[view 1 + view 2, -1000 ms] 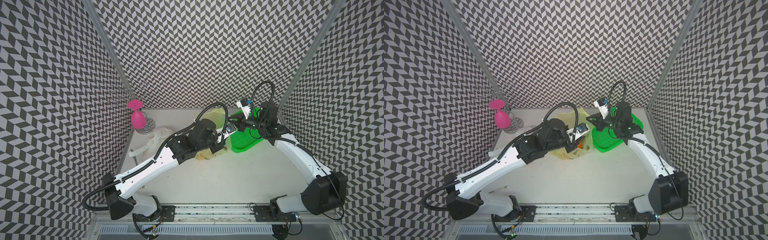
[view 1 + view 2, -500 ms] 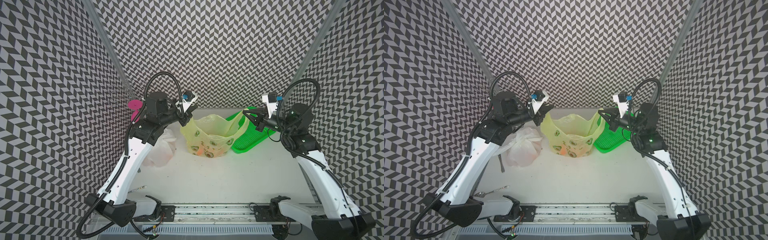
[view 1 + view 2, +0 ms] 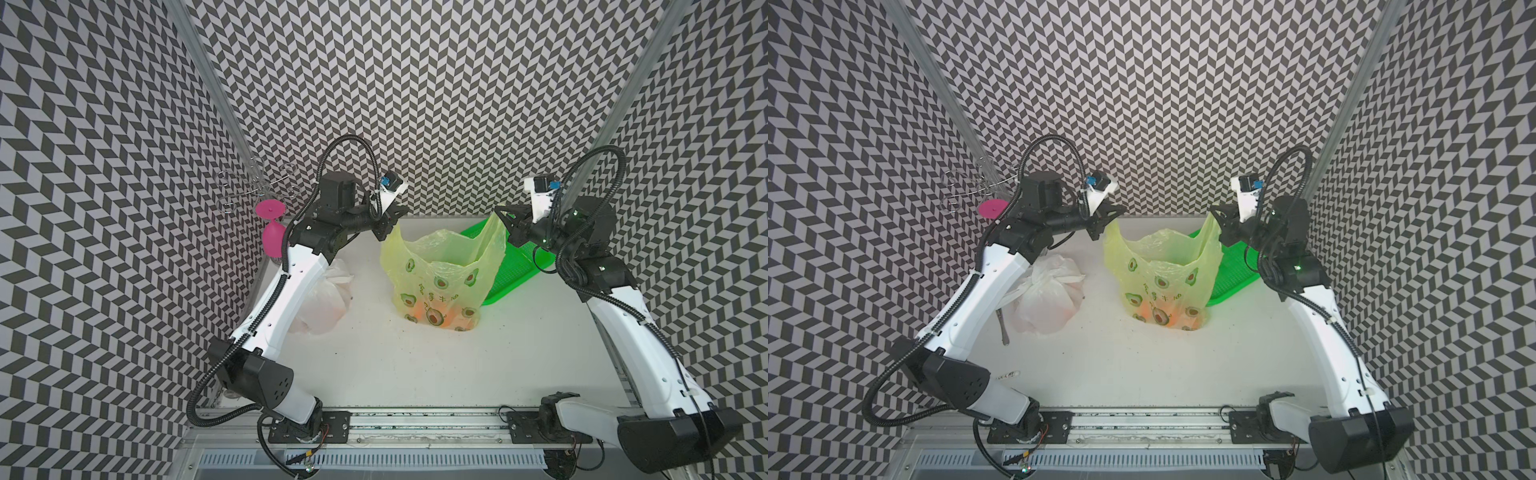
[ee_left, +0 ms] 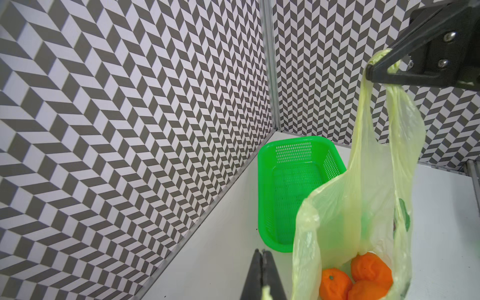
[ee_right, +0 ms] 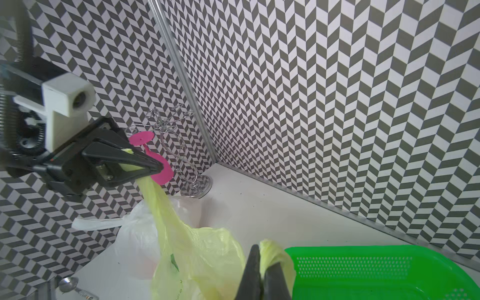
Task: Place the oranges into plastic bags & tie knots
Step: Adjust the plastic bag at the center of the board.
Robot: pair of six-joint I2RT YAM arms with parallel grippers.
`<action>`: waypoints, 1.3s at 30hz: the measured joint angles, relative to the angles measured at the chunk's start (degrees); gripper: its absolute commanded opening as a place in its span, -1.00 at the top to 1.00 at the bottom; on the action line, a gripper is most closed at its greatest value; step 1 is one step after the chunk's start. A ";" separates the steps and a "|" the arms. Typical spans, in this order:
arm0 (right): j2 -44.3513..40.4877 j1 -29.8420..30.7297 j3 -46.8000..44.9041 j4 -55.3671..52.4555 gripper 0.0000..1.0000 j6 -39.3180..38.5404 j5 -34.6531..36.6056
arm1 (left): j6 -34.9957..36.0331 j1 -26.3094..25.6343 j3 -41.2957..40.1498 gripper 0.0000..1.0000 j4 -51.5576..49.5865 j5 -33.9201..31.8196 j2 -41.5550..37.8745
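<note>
Yellow-green film printed with avocados makes up one of the two bags here. This avocado bag (image 3: 440,274) stands toward the back of the table (image 3: 415,365), its bottom resting on the surface. Its two handles are drawn up and apart, so the mouth gapes. The left fingers (image 3: 388,226) are closed on one handle and the right fingers (image 3: 501,215) are closed on the other. Each wrist view shows yellow-green plastic pinched between a shut pair. Three oranges (image 4: 371,267) can be counted in the left wrist view, lying together at the bottom of that bag. In both top views they show only as an orange glow through the film. The white bag (image 3: 1050,299) lies on the table beside the left arm, near the avocado bag but not touching it. Its top is bunched and an orange tint shows through, though how many fruits it holds cannot be told. One green mesh basket (image 3: 519,270) sits just behind the avocado bag, on the right arm's side. One pink glass (image 3: 272,237) hangs upside down on one wire rack (image 3: 257,189) in the back corner. One spoon (image 3: 1004,324) lies by the white bag.
</note>
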 measured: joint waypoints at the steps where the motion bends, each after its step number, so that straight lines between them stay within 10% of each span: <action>1: 0.52 0.00 0.39 0.00 0.99 -0.28 0.20 | -0.13 0.31 -0.59 1.00 0.42 -0.04 -0.68; 13: 5.73 0.33 2.10 -3.56 0.88 -8.11 -9.88 | 1.66 1.62 -8.35 1.00 -0.04 0.15 -7.37; 26: 2.25 1.07 6.88 -20.92 -0.79 -24.26 -13.18 | 2.67 1.62 -16.81 1.00 0.02 0.44 -13.77; 39: -4.02 3.21 -12.52 -9.79 -0.98 -29.59 -22.43 | 1.05 1.62 -17.07 1.00 0.13 0.52 -14.19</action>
